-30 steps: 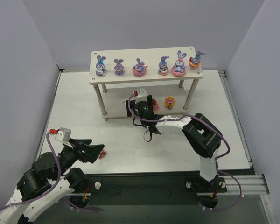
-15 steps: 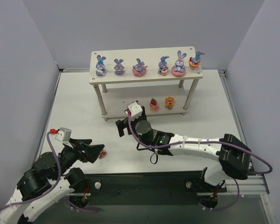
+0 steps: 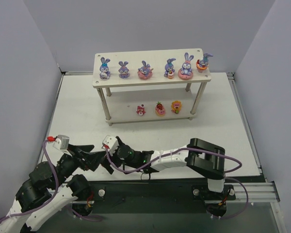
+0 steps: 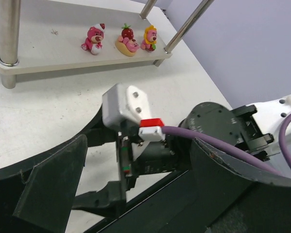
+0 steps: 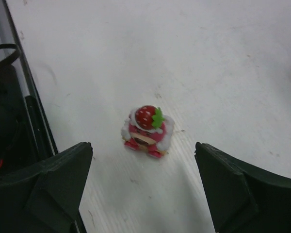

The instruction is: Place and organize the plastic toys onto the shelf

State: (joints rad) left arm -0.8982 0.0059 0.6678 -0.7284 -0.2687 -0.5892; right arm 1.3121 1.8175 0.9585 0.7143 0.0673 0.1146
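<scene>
The shelf point(image 3: 155, 55) holds several purple bunnies point(image 3: 144, 71) in a row on its top board. Three pink bear figures stand on its lower board and also show in the left wrist view point(image 4: 127, 41). A fourth piece, pink with a strawberry on top point(image 5: 146, 130), stands on the white table just ahead of my right gripper point(image 5: 143, 148), centred on the gap between its open jaws. In the top view it is hidden under my right gripper point(image 3: 108, 162). My left gripper point(image 3: 94, 157) is open and empty, right beside the right wrist point(image 4: 136, 111).
The two grippers crowd together at the near left of the table point(image 3: 77, 116). The right arm point(image 3: 169, 158) stretches across the near edge. The black base rail point(image 3: 150, 191) lies just on its near side. Grey walls stand on both sides.
My right arm has left a pink piece on the lower board and swung back to the near left, over the toy on the table. My left gripper has shifted slightly.
</scene>
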